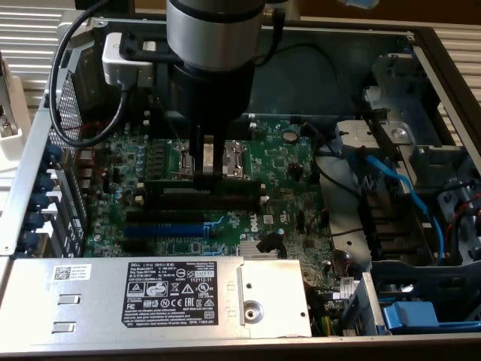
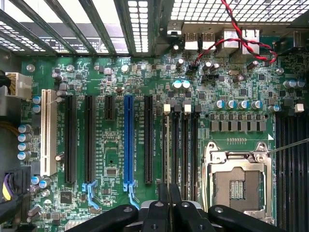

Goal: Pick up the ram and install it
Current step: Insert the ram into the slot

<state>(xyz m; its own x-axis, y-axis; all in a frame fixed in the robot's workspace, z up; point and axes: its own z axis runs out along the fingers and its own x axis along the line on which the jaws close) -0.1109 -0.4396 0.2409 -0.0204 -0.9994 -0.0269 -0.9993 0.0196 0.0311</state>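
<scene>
**Exterior and wrist views, open computer case.** I see the arm standing straight down over the green motherboard [image 1: 289, 162] inside the case [image 1: 443, 68].

- **Pincer.** The pincer [image 1: 204, 179] is at the middle of the board, just on the near side of the metal processor socket [image 1: 229, 156]. Its fingers are pressed almost together, pinching the ram [image 1: 237, 184] at about mid-length.
- **Ram.** In the exterior view the ram is a long, thin strip. It runs level from the exterior view's left to its right, along the black memory slots [image 1: 173, 201] and directly over them. I cannot tell whether its lower edge is seated in a slot or only touching one. In the wrist view I see the ram [image 2: 168, 189] edge-on, as a dark sliver between the two fingers [image 2: 158, 212]. It lines up with the group of four black memory slots [image 2: 186, 145] beside the socket [image 2: 239, 179].
- **Other landmarks.** The blue slot [image 1: 161, 229] lies nearer than the memory slots. The grey power supply [image 1: 150, 289], with its black label, fills the near edge. A blue cable [image 1: 406, 195] loops through the drive bay at the exterior view's right.
</scene>
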